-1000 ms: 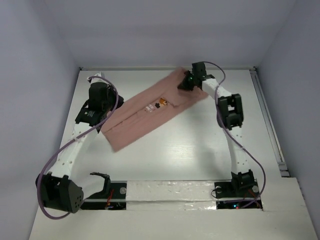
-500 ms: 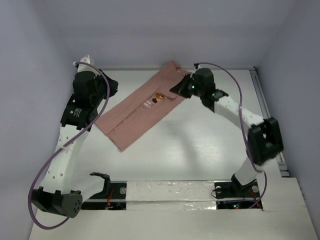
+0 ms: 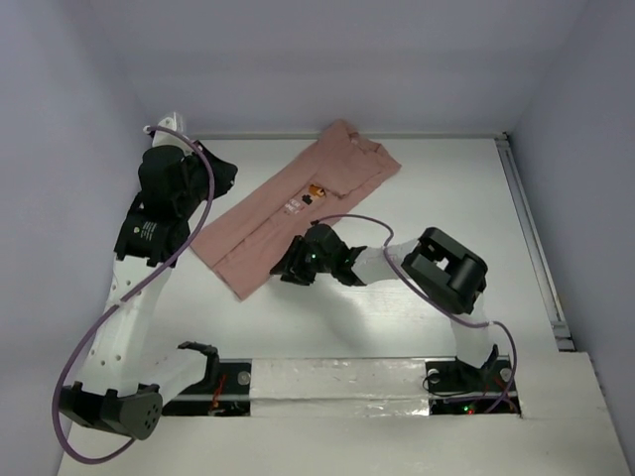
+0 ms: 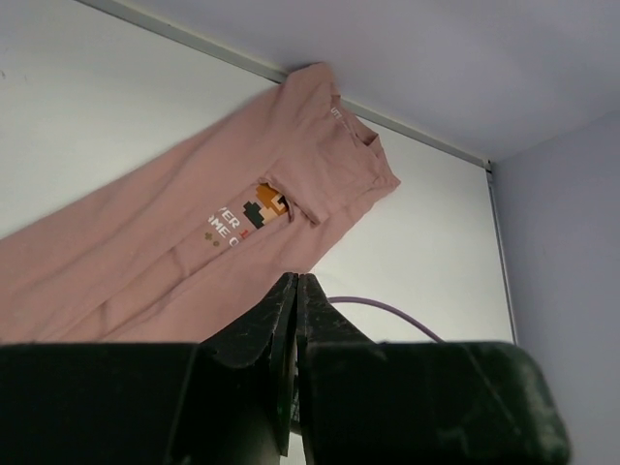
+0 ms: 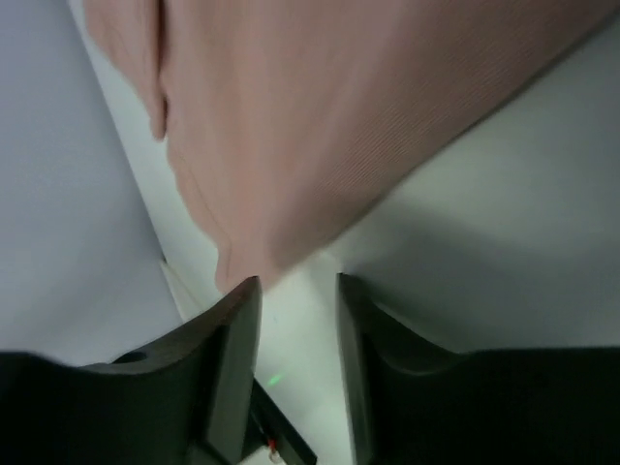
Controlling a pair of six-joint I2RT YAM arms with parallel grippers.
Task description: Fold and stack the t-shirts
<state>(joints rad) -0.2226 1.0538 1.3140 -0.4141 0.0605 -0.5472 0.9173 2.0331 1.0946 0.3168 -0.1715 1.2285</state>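
The dusty-pink t-shirt (image 3: 298, 213) lies folded into a long strip, running diagonally from the table's middle left to the back wall. Its pixel chest graphic (image 3: 315, 194) faces up. My left gripper (image 3: 230, 171) is shut and empty, held above the table left of the shirt. In the left wrist view its closed tips (image 4: 297, 283) hang over the shirt (image 4: 165, 262) and graphic (image 4: 262, 203). My right gripper (image 3: 287, 272) is open, low at the shirt's near end. In the right wrist view the shirt's corner (image 5: 320, 126) lies just ahead of the open fingers (image 5: 232, 339), with nothing between them.
Purple cables (image 3: 203, 213) loop along both arms. A metal rail (image 3: 536, 248) runs down the table's right side. A white padded strip (image 3: 337, 382) lines the front edge between the arm bases. Grey walls enclose the left, back and right.
My right gripper let go at the collar end and swept down to the shirt's near end. My left arm rose higher above the table.
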